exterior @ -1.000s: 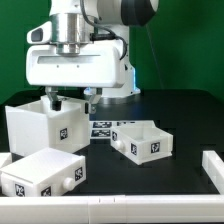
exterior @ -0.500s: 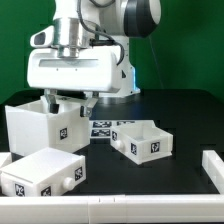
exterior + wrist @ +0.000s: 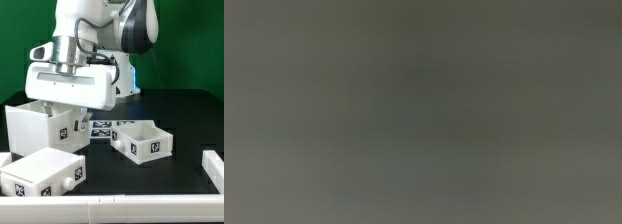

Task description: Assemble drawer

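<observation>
The drawer's parts are white plastic with black-and-white tags. An open-topped tray stands at the exterior view's left. A flat, knobbed drawer lies closed side up in front of it. A second tray sits at the middle right. My gripper hangs low over the left tray's right wall, its wide white hand just above the rim. One dark finger shows outside that wall; the other reaches down inside the tray. The jaws look spread and hold nothing. The wrist view is a blank grey and shows nothing.
The marker board lies flat on the black table between the two trays. A white rail stands at the exterior view's right and another along the front edge. A green backdrop is behind the arm.
My gripper has come down and slightly toward the exterior view's left, from above the left tray to its rim. The drawer's parts have not moved.
</observation>
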Robot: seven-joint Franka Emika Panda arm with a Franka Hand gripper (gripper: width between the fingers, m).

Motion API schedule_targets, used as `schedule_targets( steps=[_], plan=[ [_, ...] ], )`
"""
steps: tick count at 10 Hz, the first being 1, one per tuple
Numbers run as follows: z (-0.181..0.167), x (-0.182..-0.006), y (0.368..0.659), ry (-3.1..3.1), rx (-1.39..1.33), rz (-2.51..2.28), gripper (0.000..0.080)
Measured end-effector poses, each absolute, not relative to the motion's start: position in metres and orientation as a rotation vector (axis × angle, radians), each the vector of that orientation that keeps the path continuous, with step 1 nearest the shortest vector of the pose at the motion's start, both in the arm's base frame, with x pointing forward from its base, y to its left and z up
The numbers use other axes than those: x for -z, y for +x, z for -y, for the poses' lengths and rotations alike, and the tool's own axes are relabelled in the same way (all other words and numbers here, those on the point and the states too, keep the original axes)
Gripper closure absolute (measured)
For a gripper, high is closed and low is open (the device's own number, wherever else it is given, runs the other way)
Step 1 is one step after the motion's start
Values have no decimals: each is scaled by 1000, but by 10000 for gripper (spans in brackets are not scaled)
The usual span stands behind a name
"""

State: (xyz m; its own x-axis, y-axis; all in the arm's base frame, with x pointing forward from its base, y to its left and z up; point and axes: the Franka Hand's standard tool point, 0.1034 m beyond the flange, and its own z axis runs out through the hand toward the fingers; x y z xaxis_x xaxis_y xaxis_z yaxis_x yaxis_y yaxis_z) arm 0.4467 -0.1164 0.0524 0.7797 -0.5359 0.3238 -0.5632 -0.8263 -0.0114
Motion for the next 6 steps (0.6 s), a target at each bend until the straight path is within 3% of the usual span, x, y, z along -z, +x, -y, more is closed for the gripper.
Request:
schedule_targets(
  steps=[1, 2, 3, 5, 6],
  plan=[
    [116, -53, 447, 2882, -487, 891, 151],
    [116, -53, 447, 2883, -485, 889, 306],
    [116, -53, 447, 2883, -485, 888, 306],
    [116, -53, 447, 2883, -485, 885, 626],
    [116, -53, 447, 2884, -485, 884, 626]
  ],
)
